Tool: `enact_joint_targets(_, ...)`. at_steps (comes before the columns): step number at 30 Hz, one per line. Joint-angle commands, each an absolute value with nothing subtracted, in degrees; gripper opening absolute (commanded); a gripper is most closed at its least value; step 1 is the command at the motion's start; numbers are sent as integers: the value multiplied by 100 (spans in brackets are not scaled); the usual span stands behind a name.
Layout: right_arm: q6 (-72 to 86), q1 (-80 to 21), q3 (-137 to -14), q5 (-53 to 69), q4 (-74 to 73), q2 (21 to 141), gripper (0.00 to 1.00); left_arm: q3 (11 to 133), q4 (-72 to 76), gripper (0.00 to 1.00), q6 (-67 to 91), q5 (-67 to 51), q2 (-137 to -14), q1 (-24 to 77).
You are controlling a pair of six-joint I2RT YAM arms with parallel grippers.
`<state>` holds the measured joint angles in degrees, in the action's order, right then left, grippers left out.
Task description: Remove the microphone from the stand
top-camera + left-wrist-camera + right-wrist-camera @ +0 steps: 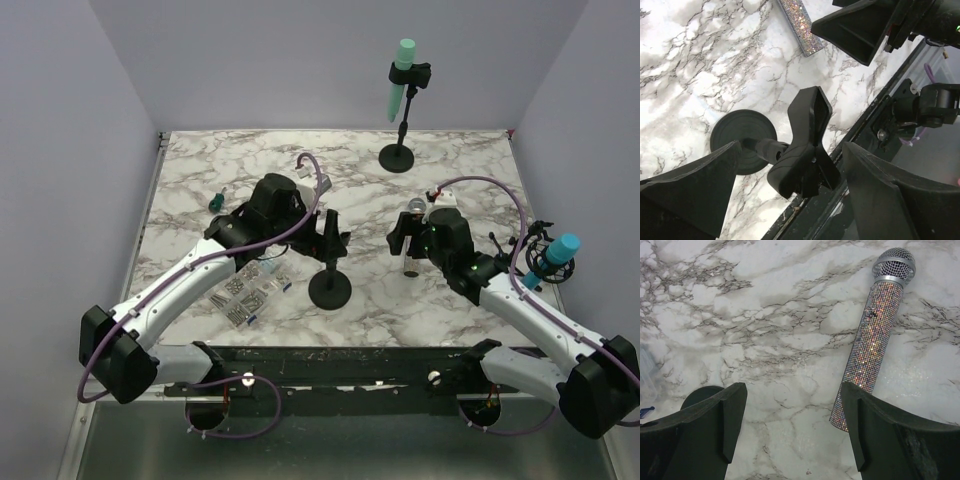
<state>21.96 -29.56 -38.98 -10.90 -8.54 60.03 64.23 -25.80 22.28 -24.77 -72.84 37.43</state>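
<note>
The glittery silver microphone [872,335] lies flat on the marble table, free of the stand, with its mesh head pointing away. Its butt end lies beside my right gripper's right finger [880,425]. My right gripper [792,435] is open and empty well above the table; in the top view it [405,240] hovers over the microphone [410,264]. The black stand [330,288] stands upright to the left with its clip [807,145] empty. My left gripper [790,165] is open, its fingers wide on either side of the clip without touching it.
A second stand [398,155] at the back holds a teal microphone [401,75]. Another teal microphone [556,256] sits in a mount off the right edge. A clear box of screws [250,292] and a green screwdriver [216,199] lie on the left.
</note>
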Motion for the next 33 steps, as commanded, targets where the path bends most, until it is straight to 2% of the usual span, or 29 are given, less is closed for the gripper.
enact_joint_targets(1, 2101, -2948, -3788, -982, -652, 5953, 83, 6720, -3093, 85, 1992, -1473, -7171, 4170)
enact_joint_targets(3, 2092, -2949, -3788, -965, -634, 5986, 83, 6821, -3276, 84, 1951, -1019, -7320, 4372)
enact_joint_targets(5, 2087, -2953, -3784, -946, -624, 6003, 83, 6900, -3410, 79, 1910, -557, -7505, 4502)
enact_joint_targets(8, 2085, -2953, -3754, -915, -604, 5994, 83, 7057, -3608, 61, 1867, -106, -7740, 4582)
enact_joint_targets(13, 2087, -2952, -3684, -856, -537, 5938, 83, 7401, -3648, 42, 1749, 325, -8030, 4588)
enact_joint_targets(16, 2084, -2953, -3650, -853, -467, 5928, 83, 7712, -3638, 19, 1545, 565, -8357, 4589)
enact_joint_targets(22, 2067, -2950, -3551, -830, -349, 5953, 83, 8566, -3309, 1, 1174, 1211, -9136, 4423)
enact_joint_targets(33, 2056, -2953, -3537, -705, -255, 5897, 83, 10481, -1992, 0, 701, 695, -10614, 2794)
